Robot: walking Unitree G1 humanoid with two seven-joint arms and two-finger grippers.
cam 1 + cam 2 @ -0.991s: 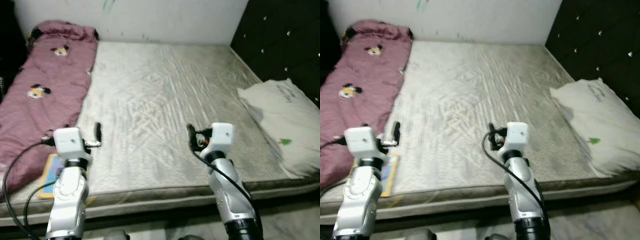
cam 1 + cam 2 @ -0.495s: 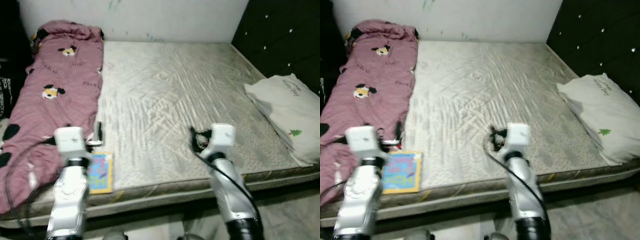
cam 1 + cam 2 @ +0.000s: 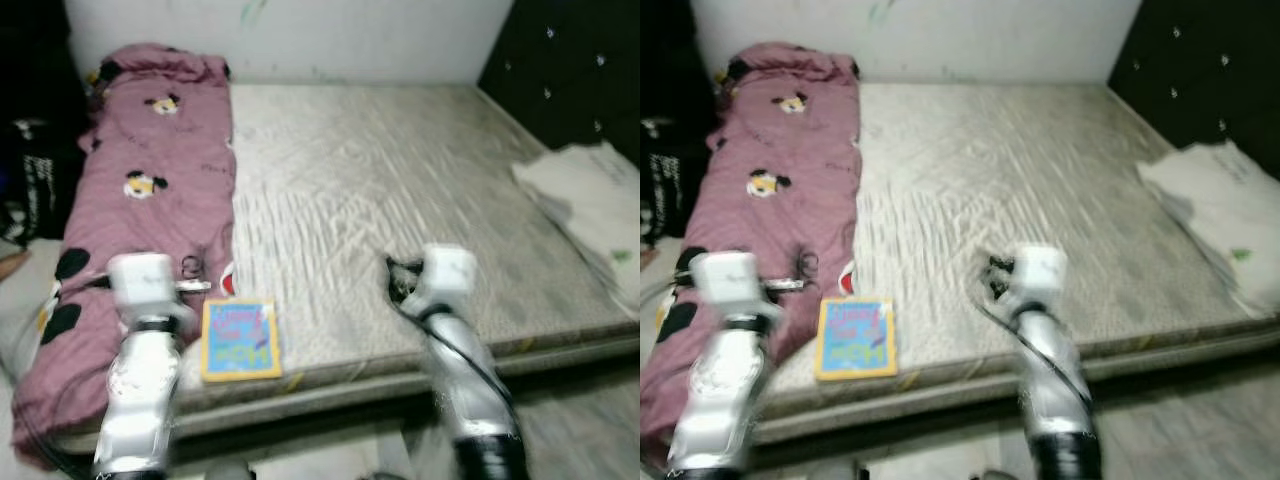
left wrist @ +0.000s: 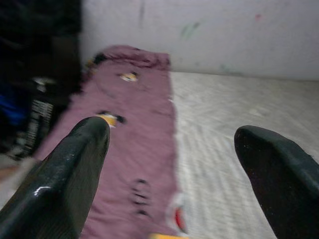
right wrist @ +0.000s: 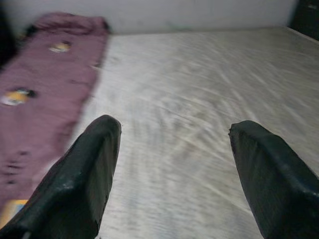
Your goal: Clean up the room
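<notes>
Book (image 3: 240, 339), bright yellow and blue, lies flat at the near edge of the mattress (image 3: 400, 200) just beside the pink blanket (image 3: 150, 200) in the head views, with a white pillow (image 3: 1215, 215) far right. Wrist views: left gripper (image 4: 172, 164) spread wide, empty, over blanket and mattress. Right gripper (image 5: 174, 174) likewise parted, empty, above the mattress.
</notes>
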